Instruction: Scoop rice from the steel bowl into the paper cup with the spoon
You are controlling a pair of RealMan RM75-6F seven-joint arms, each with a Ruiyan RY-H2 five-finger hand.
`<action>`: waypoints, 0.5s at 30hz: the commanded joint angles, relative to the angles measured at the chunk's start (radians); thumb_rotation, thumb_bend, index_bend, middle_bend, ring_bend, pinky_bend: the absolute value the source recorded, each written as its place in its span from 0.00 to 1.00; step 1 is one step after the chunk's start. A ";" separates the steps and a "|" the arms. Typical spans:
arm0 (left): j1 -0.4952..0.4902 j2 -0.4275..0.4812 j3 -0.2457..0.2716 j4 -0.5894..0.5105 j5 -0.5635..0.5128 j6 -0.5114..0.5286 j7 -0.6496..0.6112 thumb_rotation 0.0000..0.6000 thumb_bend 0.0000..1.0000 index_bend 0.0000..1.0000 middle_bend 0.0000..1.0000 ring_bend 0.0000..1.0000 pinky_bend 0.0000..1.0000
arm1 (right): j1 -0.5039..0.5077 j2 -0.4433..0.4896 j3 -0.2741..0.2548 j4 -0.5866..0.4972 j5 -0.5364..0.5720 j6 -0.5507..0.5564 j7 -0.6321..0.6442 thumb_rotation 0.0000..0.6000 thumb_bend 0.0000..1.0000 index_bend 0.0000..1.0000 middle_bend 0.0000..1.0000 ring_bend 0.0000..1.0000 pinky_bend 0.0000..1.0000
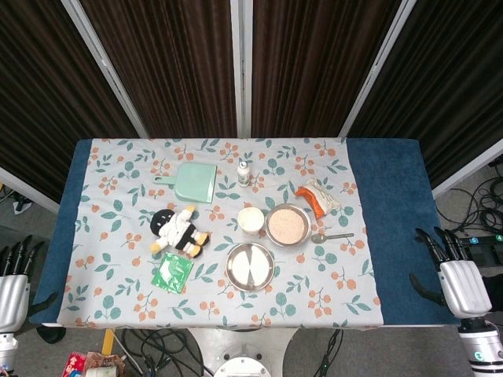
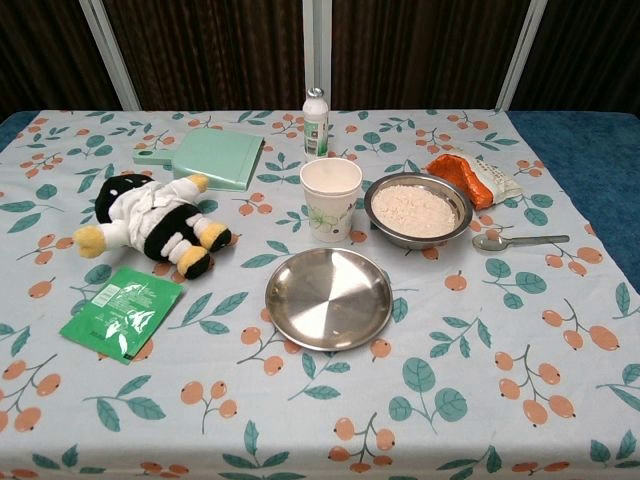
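Note:
A steel bowl (image 2: 418,209) (image 1: 287,225) full of rice sits right of the table's middle. The white paper cup (image 2: 331,198) (image 1: 251,219) stands upright just left of it. A metal spoon (image 2: 518,241) (image 1: 331,236) lies flat on the cloth to the right of the bowl, its handle pointing right. My left hand (image 1: 13,276) hangs off the table's left front corner, fingers apart, holding nothing. My right hand (image 1: 454,271) is off the right edge, also open and empty. Neither hand shows in the chest view.
An empty steel plate (image 2: 329,297) lies in front of the bowl. A plush penguin (image 2: 152,222), a green packet (image 2: 122,310), a mint dustpan (image 2: 205,158), a small white bottle (image 2: 315,121) and an orange snack bag (image 2: 472,176) are spread over the floral cloth (image 2: 470,390).

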State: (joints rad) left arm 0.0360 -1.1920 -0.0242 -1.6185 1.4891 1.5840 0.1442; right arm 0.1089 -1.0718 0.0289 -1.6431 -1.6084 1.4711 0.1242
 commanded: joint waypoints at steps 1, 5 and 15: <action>-0.001 0.000 0.000 0.000 0.000 0.000 0.000 1.00 0.07 0.16 0.12 0.06 0.04 | 0.051 0.009 0.015 -0.022 0.017 -0.078 -0.049 1.00 0.23 0.10 0.24 0.00 0.00; 0.002 -0.003 0.001 0.001 -0.009 -0.006 -0.003 1.00 0.07 0.16 0.12 0.06 0.04 | 0.143 -0.017 0.055 -0.017 0.085 -0.223 -0.101 1.00 0.22 0.21 0.29 0.03 0.03; -0.004 -0.007 0.003 0.002 -0.028 -0.033 0.000 1.00 0.07 0.16 0.12 0.06 0.04 | 0.336 -0.228 0.094 0.188 0.231 -0.503 -0.258 1.00 0.21 0.37 0.35 0.06 0.05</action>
State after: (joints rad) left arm 0.0336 -1.1987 -0.0202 -1.6164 1.4629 1.5526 0.1443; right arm 0.3950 -1.2386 0.1116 -1.5169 -1.4176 1.0222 -0.0804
